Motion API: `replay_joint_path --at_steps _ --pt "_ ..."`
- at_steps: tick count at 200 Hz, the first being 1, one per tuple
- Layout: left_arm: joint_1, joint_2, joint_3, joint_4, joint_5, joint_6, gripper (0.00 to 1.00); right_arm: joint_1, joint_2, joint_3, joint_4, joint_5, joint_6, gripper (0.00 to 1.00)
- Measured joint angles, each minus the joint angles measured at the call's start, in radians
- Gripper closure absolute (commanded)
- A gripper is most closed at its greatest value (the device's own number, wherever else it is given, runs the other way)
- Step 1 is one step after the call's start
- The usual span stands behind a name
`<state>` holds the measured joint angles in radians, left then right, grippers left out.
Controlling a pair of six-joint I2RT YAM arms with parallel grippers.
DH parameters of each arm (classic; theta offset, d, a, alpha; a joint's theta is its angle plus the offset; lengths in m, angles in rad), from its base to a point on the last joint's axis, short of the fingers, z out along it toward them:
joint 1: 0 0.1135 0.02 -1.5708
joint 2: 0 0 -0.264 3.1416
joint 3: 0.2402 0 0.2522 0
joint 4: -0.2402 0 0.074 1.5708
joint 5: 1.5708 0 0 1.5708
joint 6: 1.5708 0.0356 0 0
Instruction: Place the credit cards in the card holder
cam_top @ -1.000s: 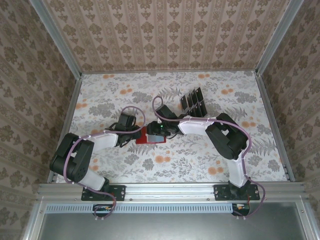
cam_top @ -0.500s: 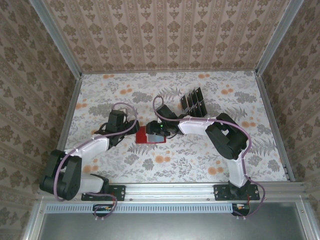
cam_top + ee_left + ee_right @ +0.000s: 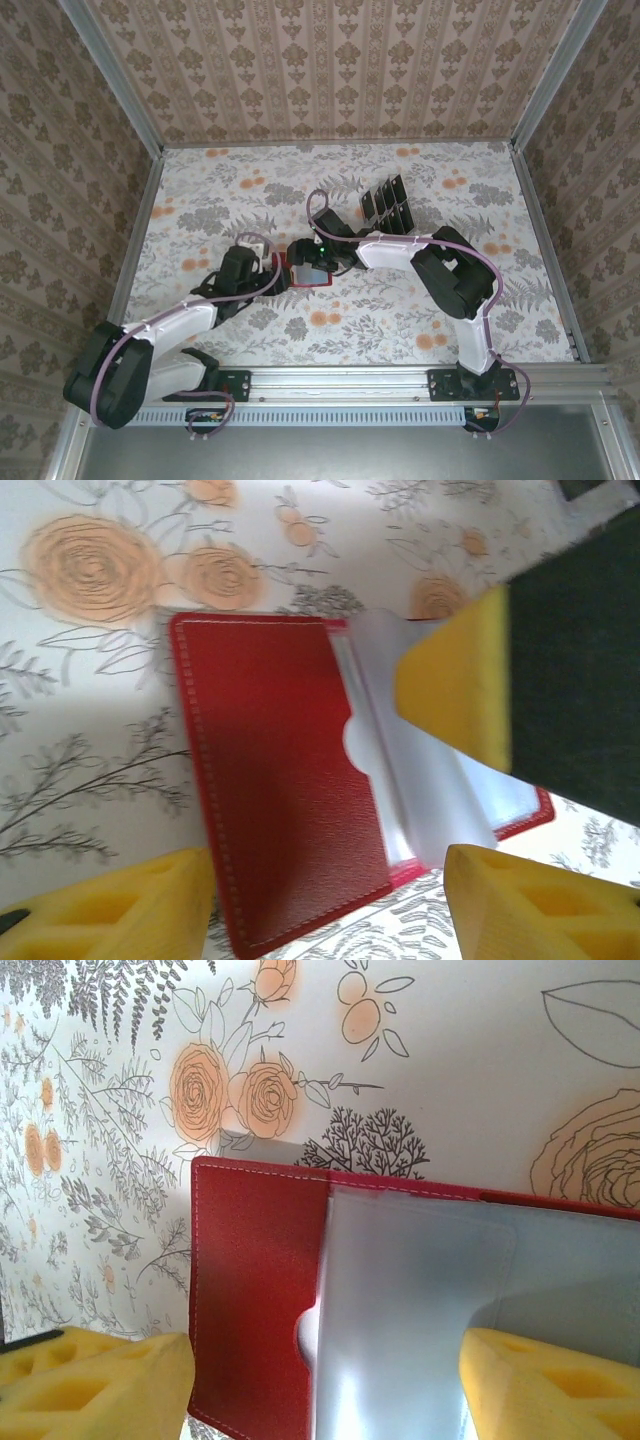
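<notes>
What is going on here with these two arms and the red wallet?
The left gripper and the right gripper meet over the card holder, which lies open on the flowered table. Both are close over it with jaws apart, gripping nothing. The credit cards stand upright farther back on the table. Whether a card already sits in the pale pocket, I cannot tell.

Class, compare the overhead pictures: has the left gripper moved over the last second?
Yes. The left gripper drew back toward the near rail, away from the rack.
</notes>
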<state>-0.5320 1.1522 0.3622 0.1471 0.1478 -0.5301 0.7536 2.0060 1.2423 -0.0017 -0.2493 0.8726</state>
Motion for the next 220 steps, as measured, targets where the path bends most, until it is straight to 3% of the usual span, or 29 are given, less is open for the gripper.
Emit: replay_joint_path --at_steps 85,144,220 --pt "-0.091 0.103 -0.006 0.147 -0.007 0.0 0.35 0.0 0.006 0.0 0.027 -0.018 0.045 0.25" --pt "-0.127 0.178 0.024 0.169 -0.069 0.0 0.35 0.0 0.01 -0.001 0.047 -0.026 0.071 0.25" --pt "-0.13 0.249 0.053 0.156 -0.151 -0.012 0.46 -0.01 0.01 -0.007 0.06 -0.045 0.075 0.24"
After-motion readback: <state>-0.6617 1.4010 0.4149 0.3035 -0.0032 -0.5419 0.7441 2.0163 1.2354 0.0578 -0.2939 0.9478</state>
